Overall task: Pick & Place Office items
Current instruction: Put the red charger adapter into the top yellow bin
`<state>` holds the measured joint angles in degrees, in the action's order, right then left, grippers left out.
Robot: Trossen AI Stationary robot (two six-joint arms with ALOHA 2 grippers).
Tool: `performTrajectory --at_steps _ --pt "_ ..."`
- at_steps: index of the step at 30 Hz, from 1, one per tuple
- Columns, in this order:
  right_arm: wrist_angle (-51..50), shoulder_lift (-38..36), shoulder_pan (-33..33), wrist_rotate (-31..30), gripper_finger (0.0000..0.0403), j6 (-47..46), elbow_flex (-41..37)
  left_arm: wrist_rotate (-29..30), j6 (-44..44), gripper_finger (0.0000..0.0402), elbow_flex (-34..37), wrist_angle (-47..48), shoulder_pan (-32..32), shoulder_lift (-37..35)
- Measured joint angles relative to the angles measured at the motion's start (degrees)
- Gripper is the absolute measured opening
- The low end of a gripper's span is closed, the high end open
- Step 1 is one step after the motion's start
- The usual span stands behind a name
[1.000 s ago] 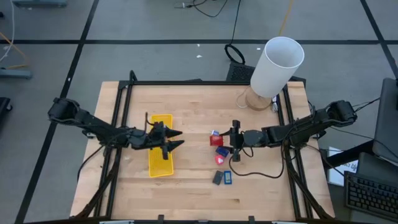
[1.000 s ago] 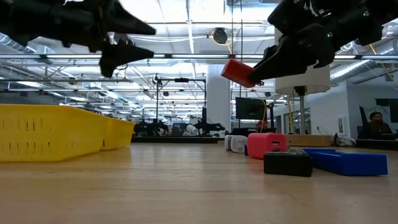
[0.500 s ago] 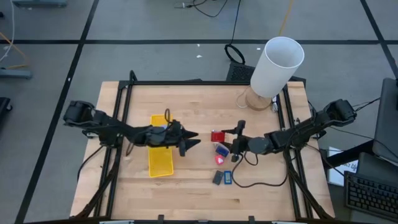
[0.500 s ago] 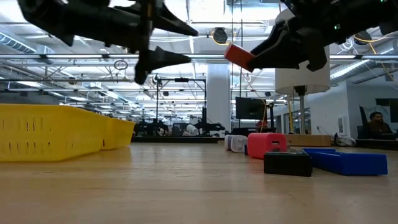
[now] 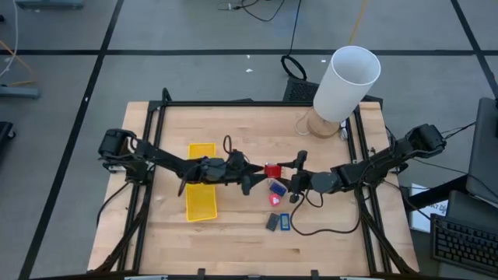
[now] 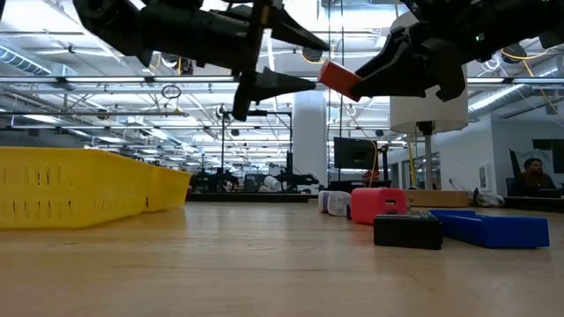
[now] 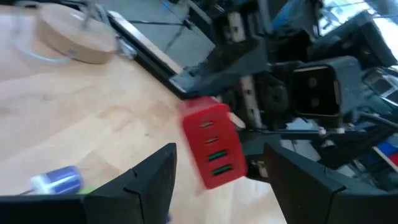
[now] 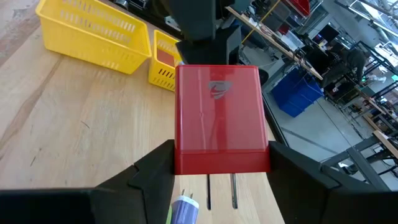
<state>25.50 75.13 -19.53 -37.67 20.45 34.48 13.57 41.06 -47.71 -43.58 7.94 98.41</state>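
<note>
My right gripper (image 5: 286,177) is shut on a red block (image 5: 271,170) with two metal prongs, held above the table's middle. My left gripper (image 5: 250,177) stands open just left of that block, one finger on either side of its free end (image 7: 214,146), apart from it. Below lie more office items on the table: a blue piece (image 5: 277,187), a red piece (image 6: 377,204), a dark grey rectangle (image 6: 407,231) and a blue flat rectangle (image 6: 498,231). The yellow tray (image 5: 201,192) lies left of centre. My right gripper pinches the red block by its two opposite sides (image 8: 180,158) between both fingers, at the end that bears the prongs. The fingers come nearly level from the table's right side. The block is lifted clear and juts out toward the left gripper.
A big white cylinder (image 5: 346,82) on a round wooden base (image 5: 323,124) stands at the far right corner. A dark cable (image 5: 311,214) loops over the table under the right arm. Black frame rails (image 5: 148,148) run along the table's left and right sides.
My left gripper has travelled from over the yellow tray toward the table's right, up to the red block, rolling as it went and staying open. My right gripper has turned and raised the red block a little, then held still.
</note>
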Motion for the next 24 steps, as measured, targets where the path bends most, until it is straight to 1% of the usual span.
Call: performTrajectory --at_steps 2,8,17,21,24 --pt "0.00 0.00 0.00 0.00 0.0213 0.00 0.00 -0.70 0.00 0.0243 -0.89 0.06 0.02 1.04" --pt "0.00 0.00 0.02 0.09 0.0213 -0.13 0.00 -0.20 1.49 0.0243 -2.80 -0.20 -0.49 3.87" --pt "-0.37 0.00 0.07 -0.05 0.0213 -0.13 0.00 -0.58 4.64 0.0243 -2.81 -1.37 -2.22 5.09" --pt "-0.31 0.00 0.36 0.11 0.0213 -0.16 0.00 -2.75 5.62 0.0240 -2.81 -1.39 -2.95 5.09" --pt "-0.22 0.00 0.44 0.17 0.0213 -0.17 0.00 -4.55 5.83 0.0222 -2.81 -1.69 -3.32 5.09"
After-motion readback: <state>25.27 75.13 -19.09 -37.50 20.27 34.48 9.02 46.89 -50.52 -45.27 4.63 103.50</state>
